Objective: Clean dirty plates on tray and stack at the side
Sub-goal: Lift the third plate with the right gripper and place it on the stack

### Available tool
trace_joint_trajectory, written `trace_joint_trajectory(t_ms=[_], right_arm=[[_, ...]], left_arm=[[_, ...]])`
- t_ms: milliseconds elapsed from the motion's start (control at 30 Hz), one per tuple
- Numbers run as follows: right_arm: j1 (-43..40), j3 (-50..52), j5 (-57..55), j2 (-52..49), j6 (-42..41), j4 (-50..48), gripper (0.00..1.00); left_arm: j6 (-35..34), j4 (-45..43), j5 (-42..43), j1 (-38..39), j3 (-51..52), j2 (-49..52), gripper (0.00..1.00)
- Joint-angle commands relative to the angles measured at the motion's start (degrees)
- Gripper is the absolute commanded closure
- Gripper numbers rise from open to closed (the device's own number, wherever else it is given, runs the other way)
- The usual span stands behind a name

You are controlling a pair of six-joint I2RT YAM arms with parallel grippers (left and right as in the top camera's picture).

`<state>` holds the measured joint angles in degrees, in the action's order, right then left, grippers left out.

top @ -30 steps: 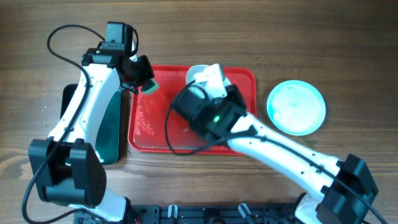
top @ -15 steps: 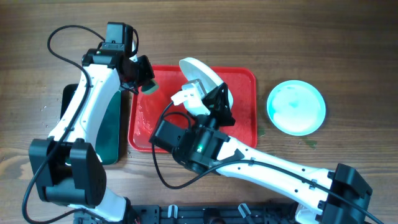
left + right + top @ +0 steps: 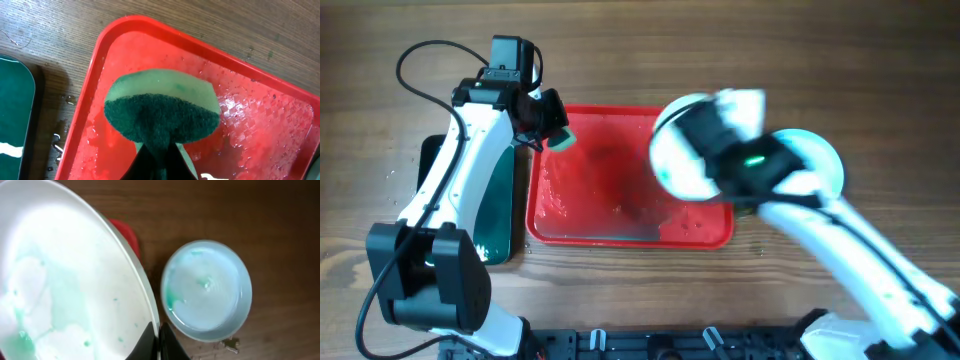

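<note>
The red tray (image 3: 620, 225) lies mid-table, wet and holding no plate; it also shows in the left wrist view (image 3: 280, 125). My right gripper (image 3: 158, 336) is shut on the rim of a white plate (image 3: 65, 290) with green-teal smears, held in the air over the tray's right end (image 3: 675, 160). A pale mint-blue plate (image 3: 207, 290) with teal smears rests on the wood right of the tray (image 3: 820, 165). My left gripper (image 3: 159, 162) is shut on a green sponge (image 3: 162, 107) over the tray's upper left corner (image 3: 560, 140).
A black tray with a green inside (image 3: 500, 205) lies left of the red tray, partly under my left arm. Small crumbs and drops lie on the wood near the mint-blue plate (image 3: 231, 344).
My right arm swung right and carried the white plate from the tray's far middle to its right end, toward the mint-blue plate. The left arm and sponge did not move.
</note>
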<state>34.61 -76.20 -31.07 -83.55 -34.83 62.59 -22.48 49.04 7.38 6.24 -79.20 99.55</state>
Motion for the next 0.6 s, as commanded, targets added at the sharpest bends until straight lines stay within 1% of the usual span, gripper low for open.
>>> trace_joint_trajectory(t_ms=[0, 133, 300, 367, 433, 567], right_arm=[[-16.31, -0.15, 15.58, 4.31, 5.2, 1.88, 0.95], [-34.36, 2.19, 20.06, 4.0, 9.4, 2.38, 0.96], [-46.6, 10.71, 20.33, 3.89, 11.04, -0.46, 0.96], [-48.89, 14.38, 23.78, 3.89, 11.3, -3.04, 0.96], [-49.48, 17.79, 27.74, 3.89, 10.88, -6.36, 0.96], [-49.46, 24.59, 27.78, 3.48, 9.14, -13.6, 0.95]], left_arm=[[-0.72, -0.2, 0.5, -0.02, 0.55, 0.66, 0.96], [-0.7, -0.17, 0.5, -0.02, 0.55, 0.66, 0.96], [-0.68, -0.2, 0.5, -0.02, 0.55, 0.66, 0.96], [-0.68, -0.22, 0.5, -0.02, 0.55, 0.66, 0.96], [-0.68, -0.22, 0.5, -0.02, 0.55, 0.66, 0.96], [-0.68, -0.2, 0.5, -0.02, 0.55, 0.66, 0.96]])
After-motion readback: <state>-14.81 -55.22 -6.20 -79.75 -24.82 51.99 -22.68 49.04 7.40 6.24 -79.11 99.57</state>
